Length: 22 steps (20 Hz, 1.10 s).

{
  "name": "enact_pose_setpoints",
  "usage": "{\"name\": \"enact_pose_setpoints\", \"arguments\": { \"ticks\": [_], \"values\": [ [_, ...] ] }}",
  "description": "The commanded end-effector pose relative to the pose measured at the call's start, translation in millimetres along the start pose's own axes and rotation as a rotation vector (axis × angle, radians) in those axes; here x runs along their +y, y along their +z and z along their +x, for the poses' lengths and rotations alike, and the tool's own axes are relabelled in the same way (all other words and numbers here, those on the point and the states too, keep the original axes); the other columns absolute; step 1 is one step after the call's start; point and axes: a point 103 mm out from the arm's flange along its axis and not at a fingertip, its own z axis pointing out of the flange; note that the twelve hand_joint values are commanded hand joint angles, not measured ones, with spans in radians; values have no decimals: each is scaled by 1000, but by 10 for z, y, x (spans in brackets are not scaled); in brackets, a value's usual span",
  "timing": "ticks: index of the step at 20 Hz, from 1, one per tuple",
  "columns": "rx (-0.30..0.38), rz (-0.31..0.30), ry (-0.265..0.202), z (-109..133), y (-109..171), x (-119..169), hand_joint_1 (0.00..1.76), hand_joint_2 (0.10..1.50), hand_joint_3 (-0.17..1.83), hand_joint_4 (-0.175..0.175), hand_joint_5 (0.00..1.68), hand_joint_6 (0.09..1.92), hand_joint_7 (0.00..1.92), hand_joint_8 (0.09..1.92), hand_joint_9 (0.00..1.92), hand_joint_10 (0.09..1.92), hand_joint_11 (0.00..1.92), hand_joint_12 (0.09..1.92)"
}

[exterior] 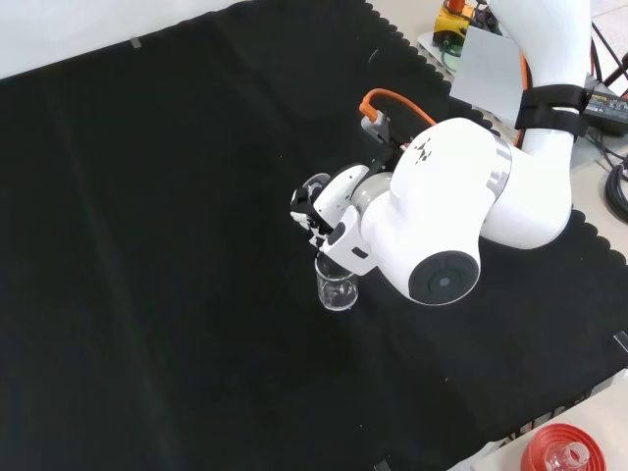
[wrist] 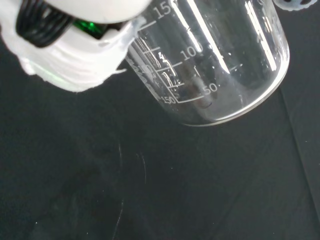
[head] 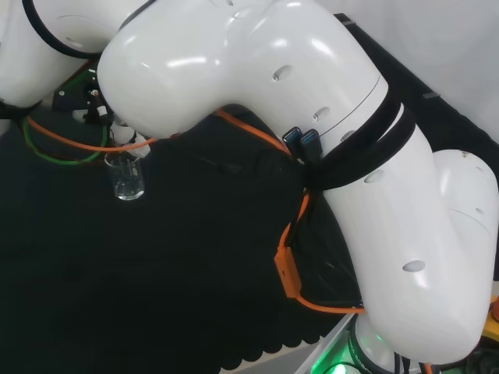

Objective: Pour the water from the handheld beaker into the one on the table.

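Observation:
A clear glass beaker [exterior: 337, 286] with printed graduations hangs upright just below my hand [exterior: 326, 201] in the front view. The head view has the same beaker [head: 125, 176] under the white fingers [head: 127, 143], left of the arm's big links. Close up in the wrist view, a white finger [wrist: 75, 55] lies curled across the beaker's [wrist: 220, 70] upper wall. The beaker's base is toward the cloth; I cannot tell whether it touches. The beaker looks empty in the head view. Faint curved lines [wrist: 121, 185] show on the cloth in the wrist view, too faint to identify.
Black cloth [exterior: 157, 245] covers the bench, with its scalloped edge [exterior: 549, 412] at the front view's upper right. A red ribbed ring [exterior: 556, 453] with a glass piece on it stands off the cloth at the lower right. Orange cable [head: 290, 273] runs along the arm.

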Motion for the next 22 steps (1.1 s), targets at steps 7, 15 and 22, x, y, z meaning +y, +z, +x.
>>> {"name": "enact_pose_setpoints", "arguments": {
  "ticks": [7, 15, 22],
  "values": [
    [8, -4, -2, 7, 23, -10, 1114, 695, 617, 175, 1240, 718, 1805, 87, 1649, 87, 1141, 892],
    [4, -16, -11, 3, 31, -10, 1114, 695, 617, 175, 1239, 719, 1805, 87, 1649, 87, 1141, 891],
    [26, -41, -12, -76, 56, -23, 1113, 695, 618, 175, 1239, 719, 1805, 87, 1649, 87, 1141, 891]
  ]
}}
